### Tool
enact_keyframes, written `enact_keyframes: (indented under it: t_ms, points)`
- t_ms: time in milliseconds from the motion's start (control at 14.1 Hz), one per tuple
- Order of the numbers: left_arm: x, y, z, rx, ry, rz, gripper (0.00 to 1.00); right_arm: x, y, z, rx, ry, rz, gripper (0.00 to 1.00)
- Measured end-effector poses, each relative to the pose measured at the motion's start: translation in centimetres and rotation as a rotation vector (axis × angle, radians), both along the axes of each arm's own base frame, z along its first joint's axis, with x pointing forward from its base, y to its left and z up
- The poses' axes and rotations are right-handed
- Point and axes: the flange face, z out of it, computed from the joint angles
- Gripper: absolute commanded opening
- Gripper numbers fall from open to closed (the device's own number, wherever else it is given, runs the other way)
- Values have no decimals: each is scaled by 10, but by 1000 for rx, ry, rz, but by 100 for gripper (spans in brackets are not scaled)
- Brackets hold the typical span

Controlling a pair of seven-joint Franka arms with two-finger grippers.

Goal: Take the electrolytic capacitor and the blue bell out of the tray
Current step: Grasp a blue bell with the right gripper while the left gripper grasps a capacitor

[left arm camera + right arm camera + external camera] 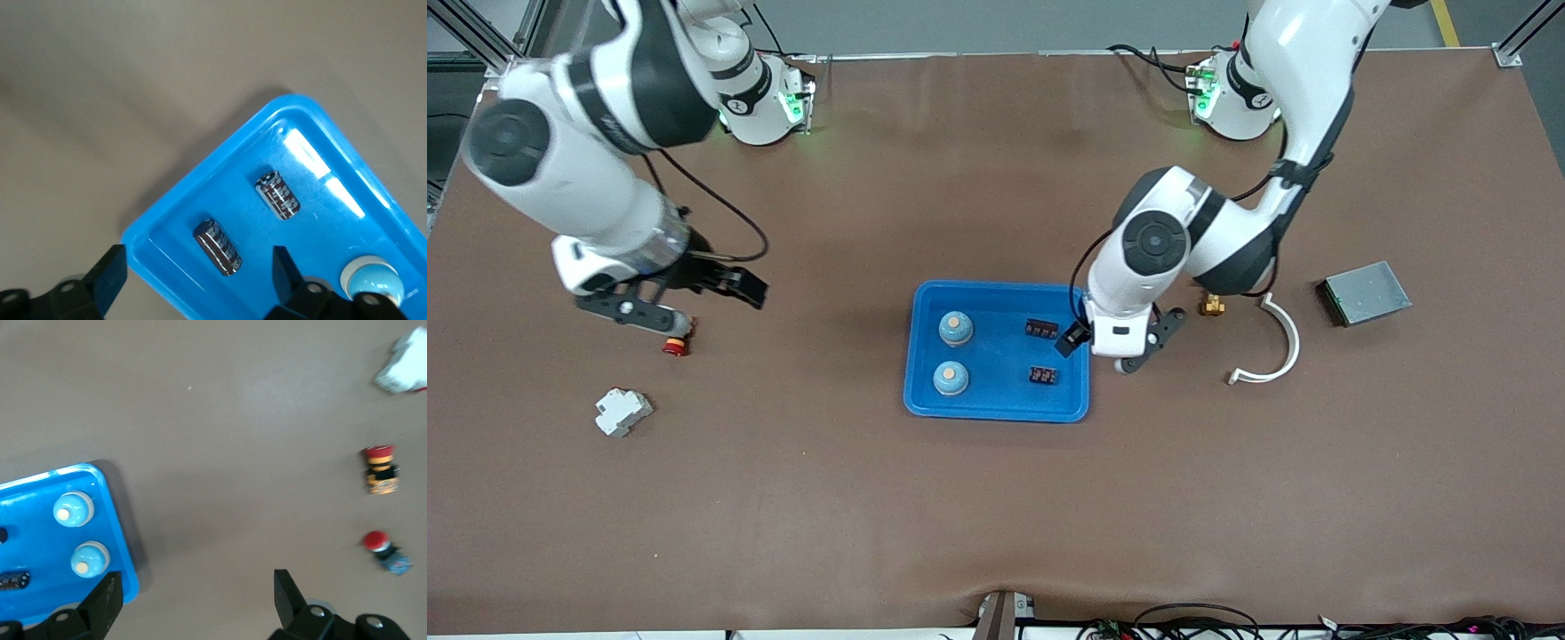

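A blue tray (996,404) sits mid-table. Two bells, pale blue domes with orange tops (956,328) (951,379), stand in its half toward the right arm's end. Two dark capacitors (1041,329) (1043,375) lie in the other half. My left gripper (1107,351) hangs open over the tray's edge toward the left arm's end. In the left wrist view one capacitor (218,247) lies below, between the spread fingers of the left gripper (197,280); the other capacitor (278,194) is beside it. My right gripper (743,286) is open and empty over bare table.
A red push button (676,345) and a white breaker (623,412) lie toward the right arm's end; the right wrist view shows two red buttons (380,470) (383,550). A brass part (1211,307), a white curved piece (1272,342) and a grey box (1363,292) lie toward the left arm's end.
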Motion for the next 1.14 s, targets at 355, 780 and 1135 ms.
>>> enact_keyframes:
  t_ms: [355,780,1135]
  points:
    - [-26,-36,-59,77,-20,183,68,-2,92,-95,-14,7,-111,100]
    - [-41,-51,-107,104,-18,312,70,-22,172,-180,7,-38,-188,100]
    - [-48,-57,-117,109,-5,380,57,-56,224,-243,0,-34,-216,100]
